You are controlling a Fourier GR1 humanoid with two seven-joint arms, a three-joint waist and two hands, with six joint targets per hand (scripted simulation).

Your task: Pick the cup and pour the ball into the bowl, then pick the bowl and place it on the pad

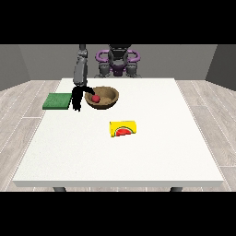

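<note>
Item: bowl (107, 97), red ball (96, 98) inside, touching the hand at the view's left (78, 99) on its inner side. Finger state: you cannot tell; possibly on the rim. Pad (57, 101) lies just beyond the hand's outer side. Cup (123, 128) lies toppled, well apart.

On the bench (138, 156), the hand at the view's left (79, 97) is at the bowl (105, 98) holding the ball (96, 98), pad (57, 101) beside, cup (123, 128) lying nearer.

The robot has a grey arm (80, 69), a black hand (77, 97), and purple-ringed shoulders (118, 56).
</note>
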